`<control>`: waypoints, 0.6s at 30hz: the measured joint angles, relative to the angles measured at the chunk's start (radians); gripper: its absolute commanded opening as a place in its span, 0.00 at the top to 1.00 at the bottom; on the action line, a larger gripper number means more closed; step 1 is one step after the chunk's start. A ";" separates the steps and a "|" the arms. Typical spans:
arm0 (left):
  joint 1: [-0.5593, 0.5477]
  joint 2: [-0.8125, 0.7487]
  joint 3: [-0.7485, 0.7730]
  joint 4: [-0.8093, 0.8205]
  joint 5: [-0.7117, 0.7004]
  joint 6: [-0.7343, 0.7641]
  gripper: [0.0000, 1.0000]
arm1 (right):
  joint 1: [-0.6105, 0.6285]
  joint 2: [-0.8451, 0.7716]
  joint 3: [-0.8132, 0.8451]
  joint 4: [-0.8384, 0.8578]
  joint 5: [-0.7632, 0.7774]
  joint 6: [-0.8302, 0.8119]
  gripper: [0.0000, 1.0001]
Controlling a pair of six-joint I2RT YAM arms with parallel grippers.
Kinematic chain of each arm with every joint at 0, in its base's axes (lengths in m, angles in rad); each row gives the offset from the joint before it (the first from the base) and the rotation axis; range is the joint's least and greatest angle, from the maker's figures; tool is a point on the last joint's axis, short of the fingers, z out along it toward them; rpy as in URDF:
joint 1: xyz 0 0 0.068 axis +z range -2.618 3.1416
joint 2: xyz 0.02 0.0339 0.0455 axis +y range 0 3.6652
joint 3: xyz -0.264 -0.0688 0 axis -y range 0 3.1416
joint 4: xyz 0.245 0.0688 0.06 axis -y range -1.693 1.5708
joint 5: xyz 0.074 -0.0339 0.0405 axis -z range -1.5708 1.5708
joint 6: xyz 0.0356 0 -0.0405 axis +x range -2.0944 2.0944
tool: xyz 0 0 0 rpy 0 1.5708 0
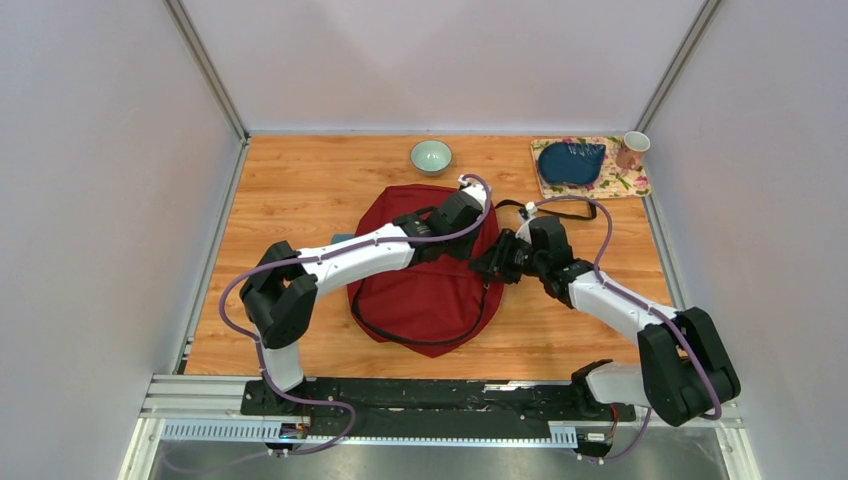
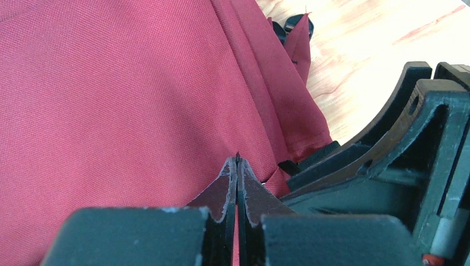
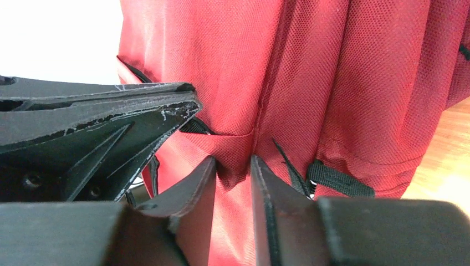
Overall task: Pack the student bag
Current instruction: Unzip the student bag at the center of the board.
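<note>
Dark red, the one student bag (image 1: 425, 290) is lying on the worktop (image 1: 300, 190), the left end effector (image 2: 237, 162) sitting shut against it, the right end effector (image 3: 233, 165) pinching one fold.

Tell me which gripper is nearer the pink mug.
Right. The right gripper is at the student bag edge facing the pink mug; the left gripper is over the bag, farther from the mug.
</note>
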State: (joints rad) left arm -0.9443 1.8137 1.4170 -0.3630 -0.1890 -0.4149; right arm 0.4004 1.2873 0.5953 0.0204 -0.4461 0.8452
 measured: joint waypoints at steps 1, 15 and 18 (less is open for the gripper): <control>0.002 0.000 -0.002 0.001 0.000 -0.001 1.00 | 0.000 0.000 0.000 0.002 -0.004 -0.001 0.93; 0.049 -0.095 -0.140 0.042 0.018 -0.024 1.00 | -0.017 -0.052 -0.013 -0.023 0.007 -0.003 1.00; 0.121 -0.182 -0.244 0.063 0.026 -0.033 1.00 | -0.040 -0.086 -0.037 -0.033 0.009 -0.005 1.00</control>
State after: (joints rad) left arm -0.8234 1.6321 1.1728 -0.3000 -0.1627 -0.4477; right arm 0.3607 1.2015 0.5587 -0.0128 -0.4374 0.8406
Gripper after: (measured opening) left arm 0.007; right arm 0.011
